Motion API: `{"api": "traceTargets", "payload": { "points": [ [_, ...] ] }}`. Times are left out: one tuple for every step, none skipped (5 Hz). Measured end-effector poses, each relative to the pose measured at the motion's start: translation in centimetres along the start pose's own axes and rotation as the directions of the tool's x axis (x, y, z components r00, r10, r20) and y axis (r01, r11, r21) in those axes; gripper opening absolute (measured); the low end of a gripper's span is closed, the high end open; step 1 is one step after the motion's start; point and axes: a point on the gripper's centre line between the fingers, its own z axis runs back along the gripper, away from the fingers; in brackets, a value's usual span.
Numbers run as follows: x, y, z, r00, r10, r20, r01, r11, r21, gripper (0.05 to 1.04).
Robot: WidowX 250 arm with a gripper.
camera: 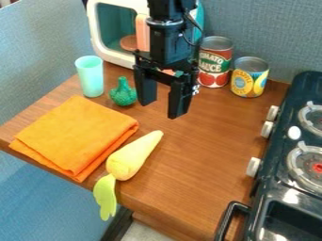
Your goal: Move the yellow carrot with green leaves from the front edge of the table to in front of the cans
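The black gripper (162, 104) hangs over the back middle of the wooden counter (195, 164), its two fingers apart with nothing between them. Just left of it stands a green bumpy toy vegetable (123, 92), and farther left a pale teal cup (91, 77). A yellow carrot-shaped toy (129, 159) with a light green top lies at the counter's front left edge. Beside it is a folded orange cloth (75, 134). To the right of the gripper, at the back, are a red tomato can (214, 63) and a shorter yellow and blue can (249, 80).
A white and teal toy microwave (113, 33) stands behind the gripper against the wall. Along the right is a dark toy stove (283, 188) with knobs, burners and a black handle at its front. The counter's front edge drops off below the carrot-shaped toy.
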Motion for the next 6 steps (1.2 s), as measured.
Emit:
{"api": "traceTargets", "payload": {
  "points": [
    [-0.1, 0.1, -1.1, 0.999, 0.005, -0.032, -0.005, 1.0, -0.003, 1.001],
    [-0.8, 1.3, -2.7, 0.996, 0.078, -0.046, -0.074, 0.995, 0.074, 1.001],
    [-1.1, 2.3, -4.5, 0.986, 0.15, -0.066, -0.14, 0.981, 0.134, 1.001],
    [-1.4, 3.1, -6.3, 0.974, 0.194, -0.121, -0.172, 0.97, 0.173, 1.001],
    [-1.3, 3.3, -8.0, 0.965, 0.208, -0.156, -0.181, 0.968, 0.173, 1.001],
    [-0.8, 3.8, -9.2, 0.959, 0.226, -0.17, -0.198, 0.966, 0.166, 1.001]
  ]
}}
